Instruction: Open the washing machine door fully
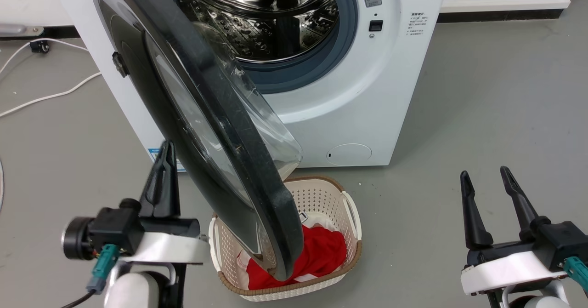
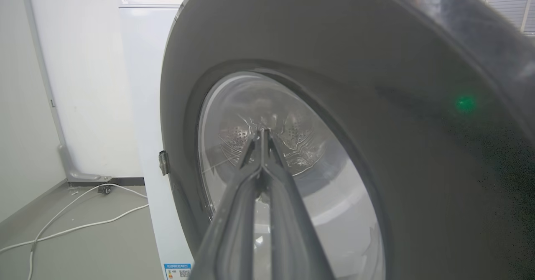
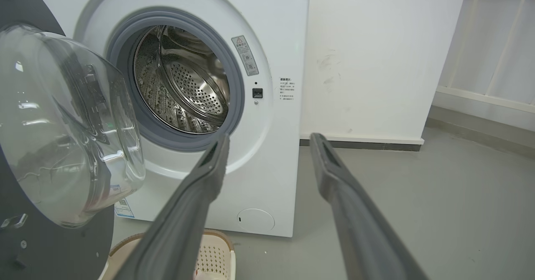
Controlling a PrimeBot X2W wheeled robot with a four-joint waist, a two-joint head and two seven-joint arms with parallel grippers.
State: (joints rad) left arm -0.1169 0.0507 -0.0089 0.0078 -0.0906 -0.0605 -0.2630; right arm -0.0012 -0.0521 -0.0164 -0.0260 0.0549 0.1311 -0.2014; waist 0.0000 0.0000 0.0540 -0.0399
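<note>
Floor: grey floor (image 1: 482,115) ran up to a white wall.
Door: the washing machine door (image 1: 202,128) stood swung out from the washing machine (image 1: 367,105), its lower rim over the basket (image 1: 351,209).
Left gripper (image 1: 166,148): fingers pressed together, near the door's outer face.
Right gripper (image 1: 484,171): fingers spread, well apart from the door.

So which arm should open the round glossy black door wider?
Probably left. The right fingers, open, are well apart from the door; the left fingers, shut, are already close to its outside.
</note>
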